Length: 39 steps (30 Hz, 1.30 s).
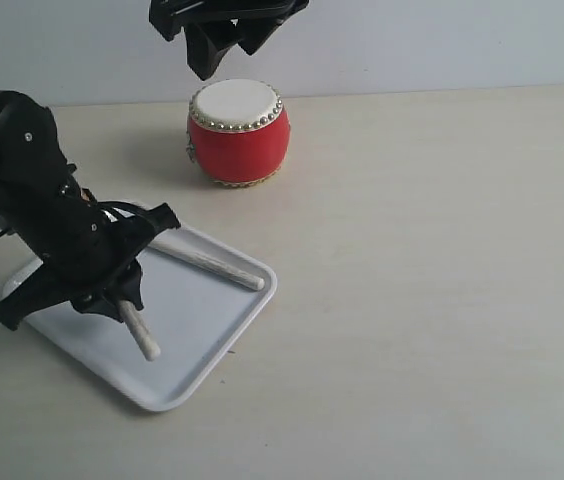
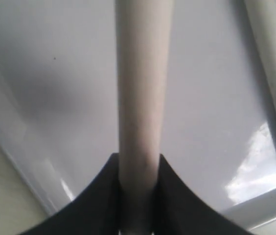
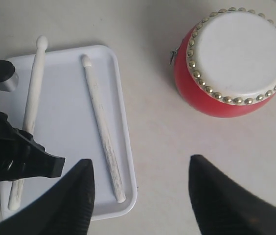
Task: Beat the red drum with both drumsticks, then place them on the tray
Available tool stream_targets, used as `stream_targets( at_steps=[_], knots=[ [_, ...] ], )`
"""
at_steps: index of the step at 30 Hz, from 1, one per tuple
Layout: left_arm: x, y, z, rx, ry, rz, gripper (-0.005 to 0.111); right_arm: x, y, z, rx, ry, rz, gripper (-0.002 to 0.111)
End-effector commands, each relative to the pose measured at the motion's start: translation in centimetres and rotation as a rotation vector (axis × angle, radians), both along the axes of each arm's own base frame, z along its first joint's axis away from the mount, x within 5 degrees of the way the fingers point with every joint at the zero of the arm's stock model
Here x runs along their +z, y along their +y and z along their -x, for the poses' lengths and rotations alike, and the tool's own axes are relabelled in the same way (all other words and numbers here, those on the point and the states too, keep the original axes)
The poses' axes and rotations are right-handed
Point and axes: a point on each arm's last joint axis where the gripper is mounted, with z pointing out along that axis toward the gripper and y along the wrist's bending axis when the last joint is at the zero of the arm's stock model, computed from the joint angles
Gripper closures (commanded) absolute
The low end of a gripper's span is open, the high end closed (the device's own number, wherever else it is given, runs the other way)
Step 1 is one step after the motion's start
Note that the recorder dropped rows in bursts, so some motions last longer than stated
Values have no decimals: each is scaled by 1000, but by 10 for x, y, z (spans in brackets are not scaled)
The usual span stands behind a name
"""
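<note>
The red drum [image 1: 237,130] [image 3: 236,58] stands upright at the back of the table, its cream skin facing up. The white tray [image 1: 192,310] [image 3: 64,107] [image 2: 55,98] lies at the front left. One drumstick [image 1: 212,265] [image 3: 103,132] [image 2: 275,73] rests flat in the tray. My left gripper [image 1: 127,295] [image 2: 138,159] is low over the tray and shut on the other drumstick [image 1: 140,332] [image 2: 140,88] [image 3: 30,107], whose free end reaches the tray floor. High above the drum, my right gripper [image 1: 224,50] [image 3: 140,171] hangs open with nothing between its fingers.
The left arm [image 1: 32,190] [image 3: 6,152] leans over the tray's left side. Pale tabletop [image 1: 442,300] stretches to the right of the drum and tray. A light wall [image 1: 442,40] backs the table.
</note>
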Motion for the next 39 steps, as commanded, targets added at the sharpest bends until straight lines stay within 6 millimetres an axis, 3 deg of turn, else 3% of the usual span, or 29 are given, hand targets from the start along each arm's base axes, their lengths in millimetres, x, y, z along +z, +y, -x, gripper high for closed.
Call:
stream_targets(
  at_steps=[1,15,21,24,27,30,32,34,39],
  knots=[
    [-1,-3,3,-9,22,1,84,7,-1,2,8,-6,-27,53],
    [-6,-3,-2,-62,-25,0,84,7,0,2,24,-8,-29,53],
    [39,13,-18,-204,-204,32,84,7,-1,2,47,-21,-16,53],
    [64,18,-18,-452,-344,0,84,6,-2,1,53,-38,4,54],
    [78,20,-13,-611,-420,-33,84,6,-3,0,73,-56,24,65],
    [99,25,-9,-703,-525,-77,86,6,-6,-2,67,-82,60,95],
    [109,28,-7,-724,-575,-90,94,6,-7,-3,64,-94,77,109],
    [118,31,-5,-739,-614,-102,106,6,-9,-4,61,-105,92,108],
    [141,38,3,-800,-710,-173,107,6,-10,-6,57,-120,112,108]
  ],
)
